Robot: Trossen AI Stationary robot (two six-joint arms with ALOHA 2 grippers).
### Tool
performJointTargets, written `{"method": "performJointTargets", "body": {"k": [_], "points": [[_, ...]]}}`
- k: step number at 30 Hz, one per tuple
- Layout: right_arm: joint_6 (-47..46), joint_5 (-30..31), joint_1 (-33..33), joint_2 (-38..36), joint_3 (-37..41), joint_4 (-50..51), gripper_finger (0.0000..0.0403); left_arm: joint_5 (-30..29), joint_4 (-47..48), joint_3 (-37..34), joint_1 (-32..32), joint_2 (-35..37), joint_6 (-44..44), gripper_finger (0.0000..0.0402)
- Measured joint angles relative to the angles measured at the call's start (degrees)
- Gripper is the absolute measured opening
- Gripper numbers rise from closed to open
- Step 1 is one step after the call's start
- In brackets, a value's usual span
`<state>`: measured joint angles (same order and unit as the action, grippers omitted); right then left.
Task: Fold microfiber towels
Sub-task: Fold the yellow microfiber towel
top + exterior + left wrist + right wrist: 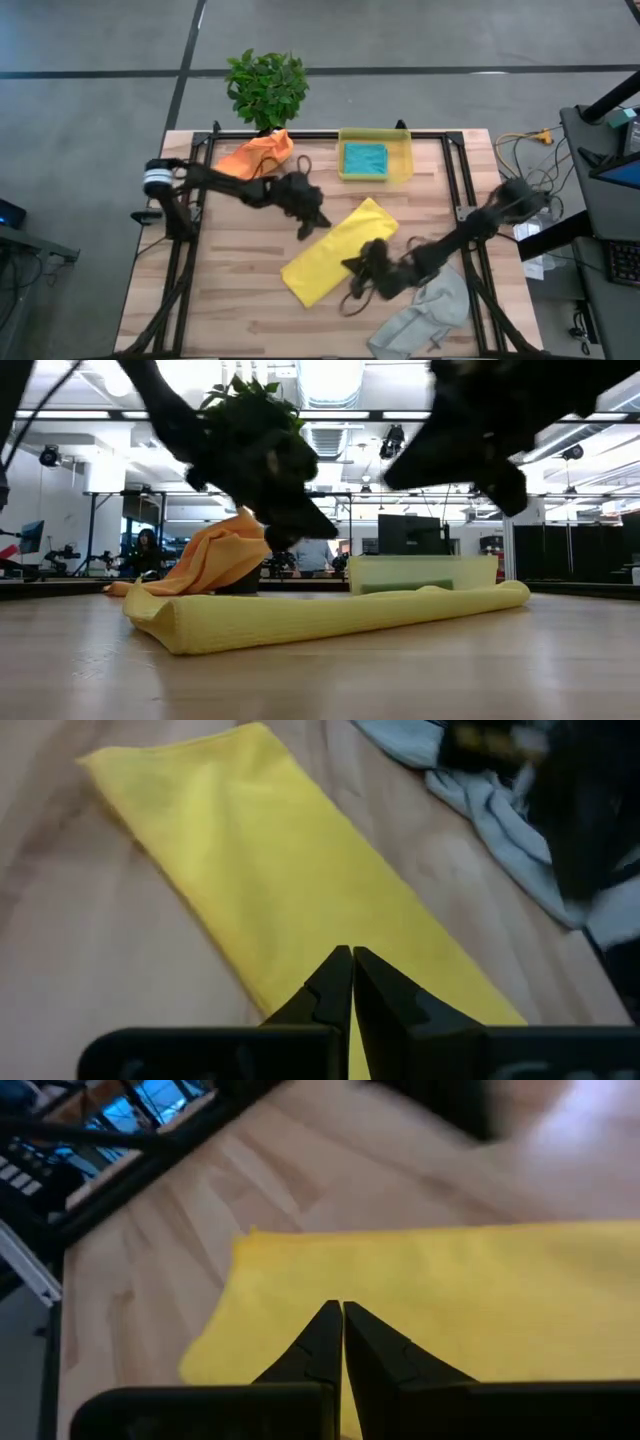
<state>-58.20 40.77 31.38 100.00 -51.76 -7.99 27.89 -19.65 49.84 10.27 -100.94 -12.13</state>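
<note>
The yellow towel [338, 251] lies on the table's middle, folded into a long slanting band. My left gripper [320, 224] is shut, hovering just above the band's far-left long edge [352, 960]. My right gripper [352, 266] is shut too, hovering over the band's near-right long edge [342, 1316]. In the low view both grippers hang clear above the yellow towel [330, 615]. The orange towel [258, 155] is bunched at the far left. The teal towel [365, 158] lies in the bin. The grey towel [425, 315] is crumpled at the near right.
A translucent yellow bin [403, 160] stands at the far edge, right of centre. A potted plant [266, 88] stands beyond the far edge, behind the orange towel. Dark frame rails [462, 175] run along both table sides. Bare wood [220, 290] lies at the near left.
</note>
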Motion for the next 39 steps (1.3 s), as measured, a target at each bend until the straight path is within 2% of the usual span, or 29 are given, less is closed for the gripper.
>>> {"method": "performJointTargets", "body": {"k": [2, 6, 9, 11, 15, 17, 19, 25, 31, 34, 37, 39], "points": [[-0.3, 0.0, 0.0, 5.7, -5.0, 0.2, 0.0009, 3.1, -0.5, 4.2, 0.6, -4.1, 0.7, 0.0], [-2.5, -0.1, -0.2, 14.7, -13.2, 1.2, 0.0009, 4.9, -0.1, 12.6, 1.0, -11.1, 0.8, 0.0], [-4.8, -2.2, -0.3, 18.6, -16.9, 2.8, 0.0009, 5.6, 5.4, 19.8, 1.1, -15.7, 2.7, 0.0], [-4.8, -5.5, -0.5, 20.3, -18.9, 3.4, 0.0009, 5.5, 12.5, 24.6, 0.7, -18.5, 5.5, 0.0], [-4.0, -12.3, -1.2, 21.7, -20.2, 5.2, 0.0008, 1.2, 26.0, 33.1, 0.1, -24.4, 10.6, 0.0], [-3.3, -14.9, -1.4, 21.5, -20.1, 6.7, 0.0009, -1.8, 28.9, 36.3, 0.0, -25.8, 12.1, 0.0], [-3.1, -16.9, -1.5, 21.0, -19.9, 8.1, 0.0009, -5.1, 33.0, 37.3, 0.0, -25.7, 12.9, 0.0], [1.2, -23.3, -1.3, 17.3, -18.5, 15.7, 0.0008, -14.3, 36.6, 37.1, 0.0, -23.2, 14.1, 0.0], [6.3, -29.4, -1.3, 13.3, -15.9, 17.3, 0.0008, -19.3, 43.8, 36.6, -0.9, -21.0, 12.0, 0.0], [7.6, -32.0, -1.2, 11.4, -13.5, 17.5, 0.0008, -21.5, 44.3, 34.9, -2.1, -19.6, 9.3, 0.0], [7.7, -32.6, -1.1, 8.2, -10.2, 17.6, 0.0008, -24.7, 43.6, 32.7, -3.8, -18.5, 5.8, 0.0], [8.0, -31.0, -1.1, 5.9, -8.0, 13.8, 0.0008, -25.3, 42.9, 31.3, -4.8, -17.8, 5.2, 0.0]]}}
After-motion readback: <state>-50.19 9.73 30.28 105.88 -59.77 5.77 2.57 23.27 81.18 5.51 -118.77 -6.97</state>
